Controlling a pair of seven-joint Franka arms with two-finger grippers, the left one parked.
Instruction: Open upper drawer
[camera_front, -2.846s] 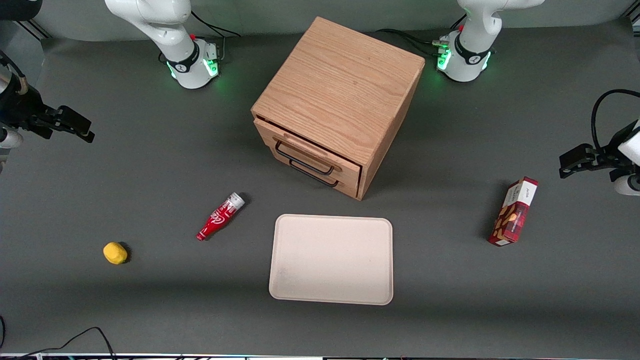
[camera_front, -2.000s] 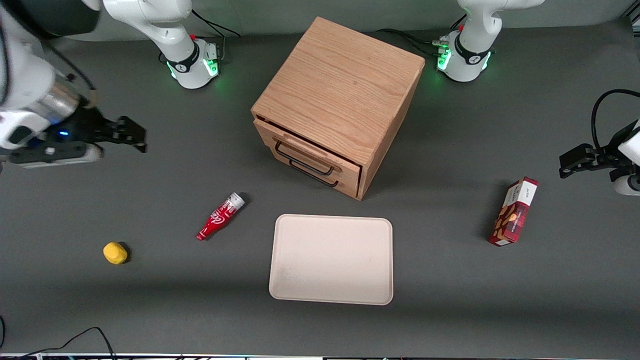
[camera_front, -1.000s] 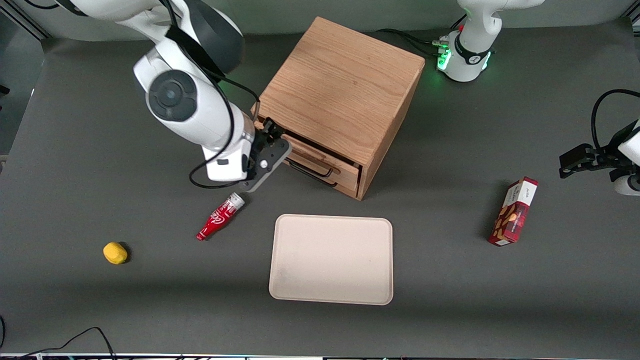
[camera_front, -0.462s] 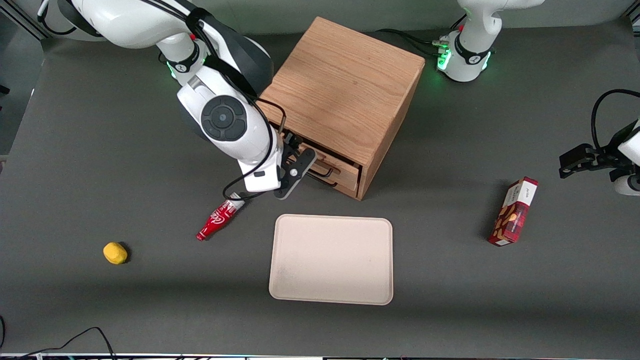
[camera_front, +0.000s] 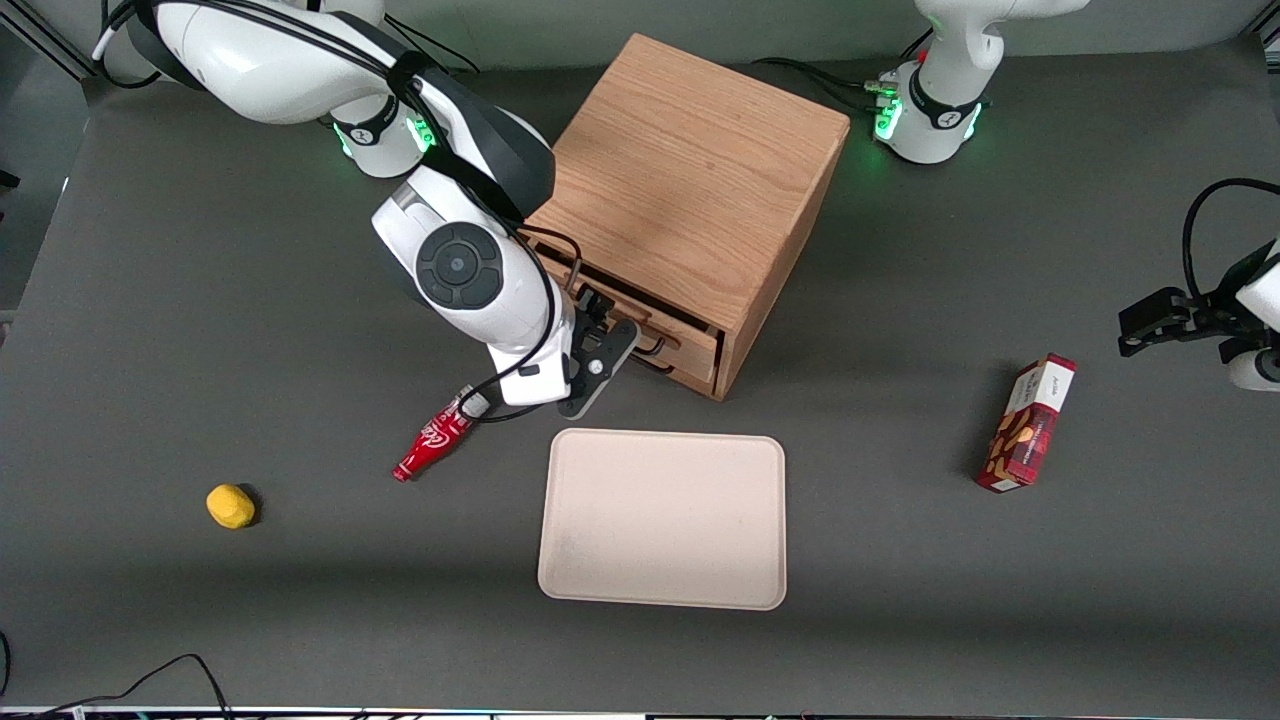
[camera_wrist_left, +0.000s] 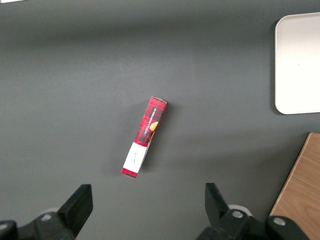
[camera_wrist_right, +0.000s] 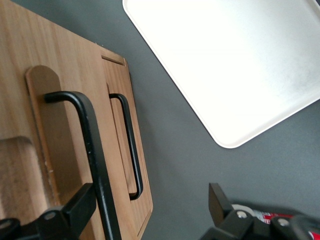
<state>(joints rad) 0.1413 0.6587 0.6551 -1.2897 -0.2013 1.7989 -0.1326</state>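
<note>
The oak cabinet (camera_front: 690, 180) stands mid-table. Its upper drawer (camera_front: 697, 343) is the top one of two fronts, and most of that front is hidden by my arm in the front view. My right gripper (camera_front: 603, 345) is right in front of the drawer fronts and is open. In the right wrist view the upper drawer's black wire handle (camera_wrist_right: 95, 150) runs between the gripper's (camera_wrist_right: 147, 212) spread fingers, close beside one finger (camera_wrist_right: 75, 210) and apart from the other. The upper drawer front (camera_wrist_right: 30, 65) and the lower drawer's handle (camera_wrist_right: 131, 150) also show there.
A beige tray (camera_front: 662, 518) lies nearer the front camera than the cabinet and shows in the right wrist view (camera_wrist_right: 240, 65). A red bottle (camera_front: 435, 443) lies beside my wrist. A yellow lump (camera_front: 230, 505) is toward the working arm's end. A red box (camera_front: 1028, 422) is toward the parked arm's.
My right arm has swung in from the working arm's end of the table to the drawer fronts. In the last half second the gripper shifted slightly along the front, toward the tray.
</note>
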